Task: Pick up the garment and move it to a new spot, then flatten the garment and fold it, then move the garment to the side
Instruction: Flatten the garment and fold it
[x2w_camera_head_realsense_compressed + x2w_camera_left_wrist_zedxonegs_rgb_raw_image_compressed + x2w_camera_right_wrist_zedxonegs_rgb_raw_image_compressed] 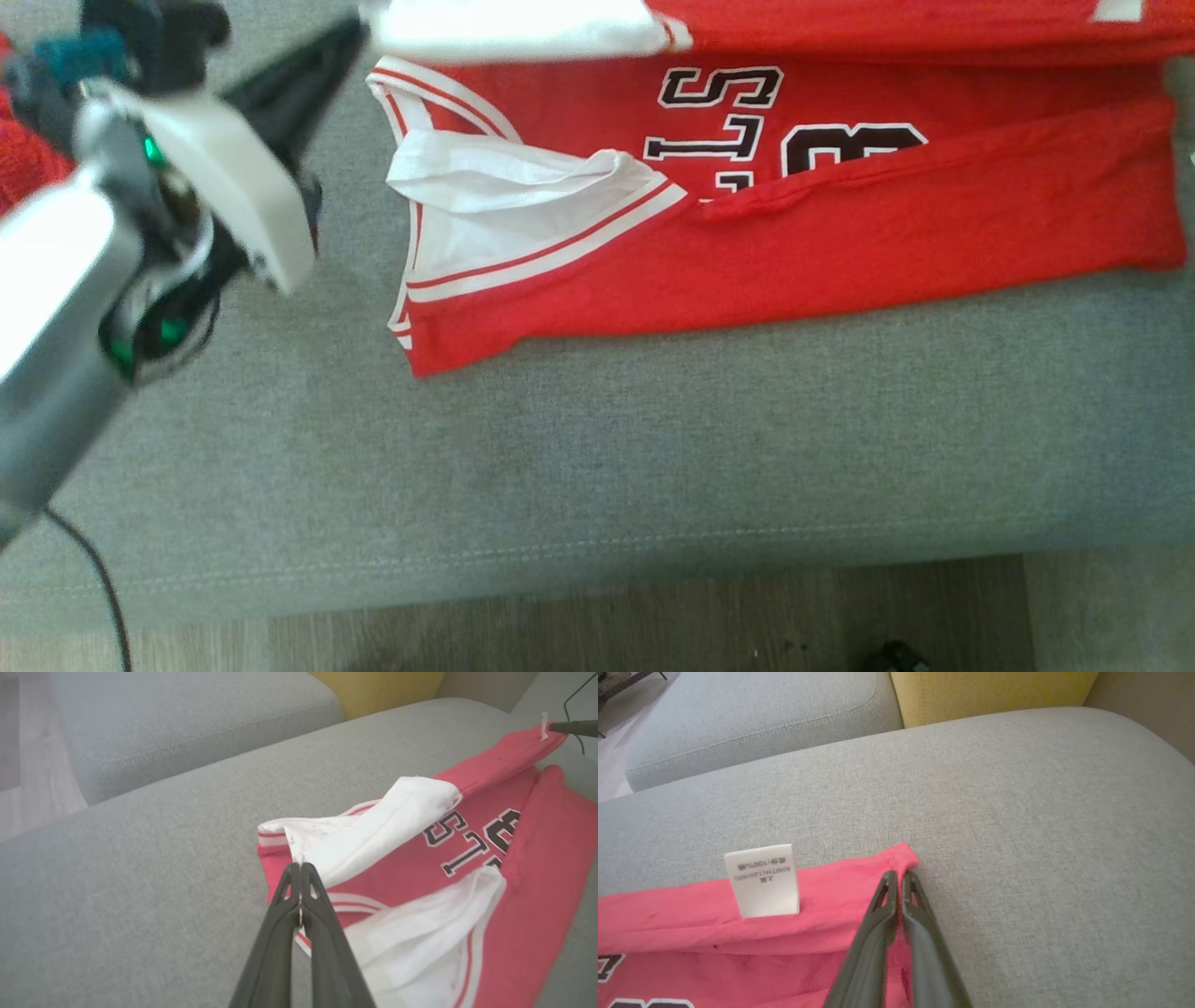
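While the red jersey with white trim and black lettering (840,243) is lying lengthwise side to side, its armhole end is pointing to the robot's left and its hem to the right. The left gripper (299,868) is pinching its white edge shut, and the right gripper (896,877) is clamping the red hem corner near a white care label (763,879). It's all sitting on a grey fabric sofa cushion (653,448).

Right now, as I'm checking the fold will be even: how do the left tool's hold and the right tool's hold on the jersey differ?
The left tool pinches a white edge at the shoulder end of the jersey; the right tool pinches a red corner at the hem end. A white label stands beside the right tool; black lettering lies nearer the left tool. Both are shut on the jersey, over the grey sofa.
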Available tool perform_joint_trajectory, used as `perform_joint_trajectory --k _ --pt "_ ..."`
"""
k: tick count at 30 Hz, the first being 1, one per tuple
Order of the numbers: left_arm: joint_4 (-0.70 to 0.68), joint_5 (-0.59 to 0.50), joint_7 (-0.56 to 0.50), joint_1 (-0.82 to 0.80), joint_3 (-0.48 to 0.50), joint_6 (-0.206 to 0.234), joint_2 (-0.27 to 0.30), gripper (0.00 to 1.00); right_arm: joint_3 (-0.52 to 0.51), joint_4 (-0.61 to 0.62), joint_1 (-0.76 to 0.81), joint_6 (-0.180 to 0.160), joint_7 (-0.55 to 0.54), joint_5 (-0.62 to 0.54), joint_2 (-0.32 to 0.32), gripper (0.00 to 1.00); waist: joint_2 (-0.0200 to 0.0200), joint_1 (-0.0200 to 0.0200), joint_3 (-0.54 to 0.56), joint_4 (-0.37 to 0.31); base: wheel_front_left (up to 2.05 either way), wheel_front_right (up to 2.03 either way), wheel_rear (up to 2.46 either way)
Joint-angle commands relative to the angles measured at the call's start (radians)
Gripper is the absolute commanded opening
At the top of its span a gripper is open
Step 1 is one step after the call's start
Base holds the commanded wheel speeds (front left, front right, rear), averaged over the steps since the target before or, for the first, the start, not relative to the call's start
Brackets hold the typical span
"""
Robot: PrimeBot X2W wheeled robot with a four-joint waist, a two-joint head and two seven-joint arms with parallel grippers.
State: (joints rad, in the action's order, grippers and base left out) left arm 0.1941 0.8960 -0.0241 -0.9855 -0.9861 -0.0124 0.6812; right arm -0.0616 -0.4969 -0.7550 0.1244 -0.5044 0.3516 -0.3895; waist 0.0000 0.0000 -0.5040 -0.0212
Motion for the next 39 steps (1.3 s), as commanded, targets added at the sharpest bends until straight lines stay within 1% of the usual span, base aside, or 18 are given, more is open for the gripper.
perform_joint_trajectory --k 1,6,10,13,17,21,22,23,24,25,26,27,29,32,35,36,38,39 --pt "-0.037 0.013 -0.004 -0.021 0.049 0.011 0.056 0.0 0.004 0.045 0.01 0.006 -0.004 0.008 -0.025 0.0 0.0 0.0 -0.003 0.001 0.0 0.0 0.0" --pt "-0.181 0.04 -0.016 0.073 0.053 0.084 0.127 0.0 -0.021 0.068 0.056 0.006 -0.013 0.003 -0.037 0.0 0.0 0.0 -0.008 0.006 0.0 0.0 0.0" --pt "-0.257 0.07 -0.015 0.131 0.061 0.124 0.162 0.0 -0.044 0.077 0.092 0.006 -0.021 -0.003 -0.032 0.0 0.0 0.0 -0.008 0.01 0.0 0.0 0.0" --pt "-0.299 0.098 -0.016 0.174 0.061 0.144 0.178 0.0 -0.059 0.086 0.118 0.006 -0.032 -0.007 -0.021 0.0 0.0 0.0 -0.011 0.011 0.0 0.0 0.0" --pt "-0.307 0.125 -0.003 0.226 0.054 0.161 0.174 0.0 -0.071 0.095 0.144 0.006 -0.044 -0.009 0.002 0.0 0.0 0.0 -0.015 0.009 0.0 0.0 0.0" --pt "-0.266 0.138 0.036 0.263 0.044 0.164 0.134 0.0 -0.076 0.091 0.154 0.006 -0.039 -0.019 0.031 0.0 0.0 0.0 -0.015 0.006 0.0 0.0 0.0" --pt "-0.248 0.138 0.049 0.272 0.042 0.166 0.12 0.0 -0.076 0.087 0.154 0.006 -0.033 -0.022 0.038 0.11 0.0 0.0 -0.014 0.005 0.0 0.0 0.0" --pt "-0.23 0.136 0.065 0.279 0.04 0.167 0.105 0.0 -0.079 0.082 0.154 0.006 -0.026 -0.024 0.046 0.41 0.0 0.0 -0.012 0.003 0.0 0.0 0.0" --pt "-0.211 0.13 0.079 0.285 0.034 0.168 0.091 0.0 -0.084 0.076 0.154 0.006 -0.015 -0.023 0.056 1.0 0.0 0.0 -0.009 0.002 0.0 0.0 0.0" --pt "-0.194 0.12 0.096 0.289 0.029 0.171 0.075 0.41 -0.094 0.073 0.153 0.006 0.004 -0.026 0.064 1.0 0.0 0.0 -0.004 0.002 0.0 0.0 0.0" --pt "-0.177 0.111 0.118 0.294 0.029 0.179 0.057 1.0 -0.104 0.071 0.154 0.006 0.026 -0.03 0.071 1.0 0.0 0.0 0.001 0.002 0.0 0.0 0.0" --pt "-0.163 0.099 0.142 0.298 0.028 0.19 0.039 1.0 -0.113 0.071 0.158 0.006 0.046 -0.032 0.079 1.0 0.0 0.0 0.006 0.003 0.0 0.0 0.0" --pt "-0.14 0.064 0.199 0.307 0.03 0.227 0.007 1.0 -0.138 0.081 0.172 0.006 0.094 -0.038 0.096 1.0 0.0 0.0 0.02 0.005 0.0 0.0 0.0" --pt "-0.12 0.001 0.258 0.331 0.039 0.299 -0.032 1.0 -0.182 0.103 0.202 0.006 0.157 -0.03 0.132 1.0 0.0 0.0 0.045 0.008 0.0 0.0 0.0" --pt "-0.13 -0.065 0.281 0.37 0.069 0.379 -0.075 1.0 -0.23 0.117 0.234 0.006 0.196 -0.038 0.169 1.0 0.0 0.0 0.074 0.018 0.0 0.0 0.0" --pt "-0.13 -0.065 0.281 0.37 0.069 0.379 -0.075 1.0 -0.23 0.117 0.234 0.006 0.196 -0.038 0.169 1.0 0.0 0.0 0.074 0.018 0.0 0.0 0.0" --pt "-0.162 -0.123 0.285 0.4 0.104 0.432 -0.111 1.0 -0.261 0.113 0.246 0.006 0.202 -0.043 0.189 1.0 0.0 0.0 0.088 0.03 0.0 0.0 0.0" --pt "-0.183 -0.152 0.285 0.42 0.119 0.449 -0.133 1.0 -0.274 0.108 0.247 0.006 0.202 -0.045 0.199 1.0 0.0 0.0 0.095 0.037 0.0 0.0 0.0"
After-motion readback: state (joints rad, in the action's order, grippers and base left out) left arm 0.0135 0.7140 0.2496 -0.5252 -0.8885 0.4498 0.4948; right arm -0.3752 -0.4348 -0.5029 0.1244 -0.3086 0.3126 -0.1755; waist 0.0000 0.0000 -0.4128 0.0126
